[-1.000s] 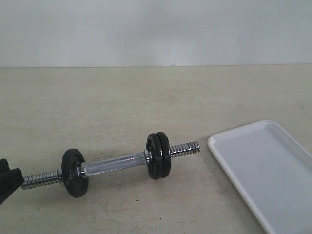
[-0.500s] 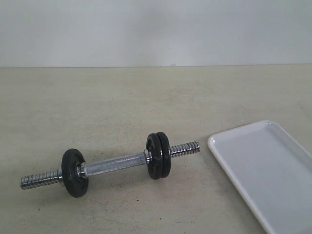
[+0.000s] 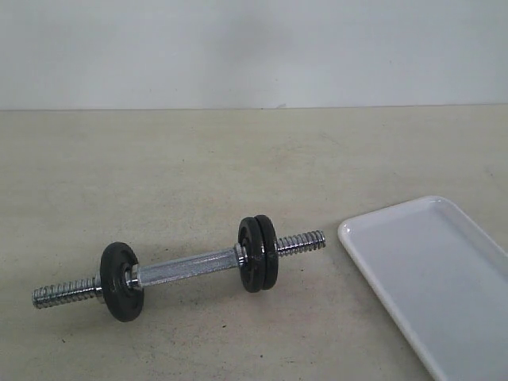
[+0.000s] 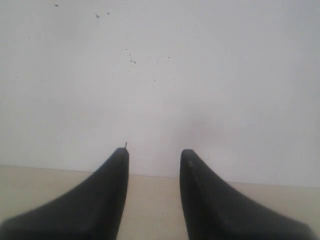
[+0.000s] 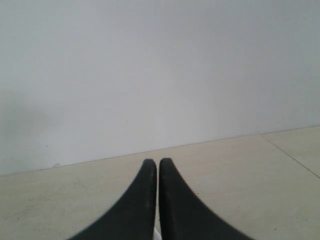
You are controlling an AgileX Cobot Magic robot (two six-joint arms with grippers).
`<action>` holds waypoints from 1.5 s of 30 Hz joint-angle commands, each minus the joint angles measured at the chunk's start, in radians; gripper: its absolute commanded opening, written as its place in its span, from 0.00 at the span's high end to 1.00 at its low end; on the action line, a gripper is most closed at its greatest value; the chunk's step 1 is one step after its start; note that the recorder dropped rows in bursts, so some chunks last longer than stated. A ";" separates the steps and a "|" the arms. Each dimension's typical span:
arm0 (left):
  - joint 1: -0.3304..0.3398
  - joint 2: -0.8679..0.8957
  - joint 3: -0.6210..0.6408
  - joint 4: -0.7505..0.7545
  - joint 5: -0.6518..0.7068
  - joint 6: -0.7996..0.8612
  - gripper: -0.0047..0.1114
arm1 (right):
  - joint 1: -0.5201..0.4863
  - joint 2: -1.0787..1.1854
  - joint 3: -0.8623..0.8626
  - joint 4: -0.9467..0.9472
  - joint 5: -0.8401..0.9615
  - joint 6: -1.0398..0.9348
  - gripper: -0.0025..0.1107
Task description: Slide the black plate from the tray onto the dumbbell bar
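Note:
The chrome dumbbell bar (image 3: pixel 186 267) lies on the beige table in the exterior view, threaded at both ends. It carries one black plate (image 3: pixel 121 281) near its left end and two black plates (image 3: pixel 259 253) side by side near its right end. The white tray (image 3: pixel 444 278) sits at the right with nothing showing in it. Neither gripper appears in the exterior view. My left gripper (image 4: pixel 154 156) is open and faces a white wall, with nothing between its fingers. My right gripper (image 5: pixel 158 165) is shut on nothing, above the table and pointing at the wall.
A white wall (image 3: pixel 254 51) closes off the far edge of the beige table (image 3: pixel 238 159). In the right wrist view a table seam (image 5: pixel 290 155) runs off to one side.
One second ago my left gripper's black fingers showed at the exterior view's left edge, by the bar's left threaded end. They have withdrawn out of that view. The dumbbell has not moved.

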 commanded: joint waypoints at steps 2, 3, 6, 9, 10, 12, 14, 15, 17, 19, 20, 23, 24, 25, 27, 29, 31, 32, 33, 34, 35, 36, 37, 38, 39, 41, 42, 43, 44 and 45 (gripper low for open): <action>0.001 -0.004 0.002 -0.005 -0.011 -0.001 0.68 | -0.003 -0.004 0.005 -0.001 0.005 -0.008 0.98; 0.001 -0.004 0.002 -0.005 -0.011 -0.001 0.68 | -0.003 -0.004 0.005 -0.001 0.005 -0.008 0.98; 0.001 -0.004 0.002 -0.005 -0.009 -0.001 0.68 | -0.003 -0.004 0.005 -0.001 0.005 -0.008 0.98; 0.026 -0.004 0.002 -0.004 -0.006 0.012 0.68 | -0.003 -0.004 0.005 -0.001 0.005 -0.008 0.98; 0.042 -0.004 0.002 -0.004 -0.003 0.026 0.68 | -0.003 -0.004 0.005 -0.001 0.005 -0.008 0.98; 0.076 -0.004 0.002 -0.004 0.032 0.026 0.68 | -0.003 -0.004 0.005 -0.001 0.003 -0.008 0.98; 0.097 -0.004 0.002 -0.004 0.090 0.026 0.68 | -0.003 -0.004 0.005 -0.001 -0.001 -0.008 0.98; 0.104 -0.004 0.002 -0.004 0.118 0.034 0.68 | -0.003 -0.004 0.005 -0.001 -0.003 -0.008 0.98; 0.106 -0.004 0.002 -0.004 0.160 0.052 0.68 | -0.003 -0.004 0.005 -0.001 -0.010 -0.008 0.98; 0.106 -0.004 0.002 -0.004 0.197 0.052 0.68 | -0.003 -0.004 0.005 -0.001 -0.017 -0.008 0.98; 0.108 -0.004 0.002 -0.004 0.216 0.058 0.68 | -0.003 -0.004 0.005 -0.001 -0.017 -0.008 0.98; 0.129 -0.004 0.002 -0.004 0.253 0.070 0.68 | -0.003 -0.004 0.005 -0.001 -0.017 -0.008 0.98; 0.134 -0.004 0.002 -0.004 0.261 0.070 0.68 | -0.003 -0.004 0.005 -0.001 -0.017 -0.008 0.98; 0.136 -0.004 0.002 -0.001 0.266 0.072 0.68 | -0.003 -0.004 0.005 -0.001 -0.004 -0.008 0.98; 0.140 -0.004 0.002 -0.001 0.273 0.088 0.68 | -0.003 -0.004 0.005 -0.001 0.003 -0.008 0.98; 0.140 -0.004 0.002 -0.001 0.287 0.109 0.68 | -0.003 -0.004 0.005 -0.001 0.003 -0.008 0.98; 0.140 -0.004 0.002 -0.001 0.308 0.120 0.68 | -0.003 -0.004 0.005 -0.001 -0.001 -0.008 0.98; 0.140 -0.004 0.002 -0.001 0.319 0.123 0.68 | -0.003 -0.004 0.005 -0.001 -0.001 -0.008 0.98; 0.140 -0.004 0.002 -0.001 0.331 0.123 0.68 | -0.003 -0.004 0.005 -0.001 -0.001 -0.008 0.98; 0.140 -0.004 0.002 -0.001 0.340 0.128 0.68 | -0.003 -0.004 0.005 -0.001 -0.001 -0.008 0.98; 0.140 -0.004 0.002 -0.001 0.346 0.135 0.68 | -0.003 -0.004 0.005 -0.001 -0.003 -0.008 0.98; 0.140 -0.004 0.002 -0.001 0.354 0.137 0.68 | -0.003 -0.004 0.005 -0.001 -0.006 -0.008 0.98; 0.140 -0.004 0.002 -0.001 0.354 0.137 0.68 | -0.003 -0.004 0.005 -0.001 -0.007 -0.008 0.98; 0.140 -0.004 0.002 -0.001 0.356 0.142 0.68 | -0.003 -0.004 0.005 -0.001 -0.010 -0.008 0.98; 0.140 -0.004 0.002 -0.001 0.361 0.142 0.68 | -0.003 -0.004 0.005 -0.001 -0.012 -0.008 0.98; 0.140 -0.004 0.002 -0.001 0.361 0.142 0.68 | -0.003 -0.004 0.005 -0.001 -0.014 -0.008 0.98; 0.140 -0.004 0.002 -0.001 0.361 0.142 0.68 | -0.003 -0.004 0.005 -0.001 -0.014 -0.008 0.98; 0.140 -0.004 0.002 -0.001 0.361 0.142 0.68 | -0.003 -0.004 0.005 -0.001 -0.014 -0.008 0.98; 0.140 -0.004 0.002 -0.001 0.361 0.142 0.68 | -0.003 -0.004 0.005 -0.001 -0.014 -0.008 0.98; 0.140 -0.004 0.002 -0.001 0.361 0.142 0.68 | -0.003 -0.004 0.005 -0.001 -0.014 -0.008 0.98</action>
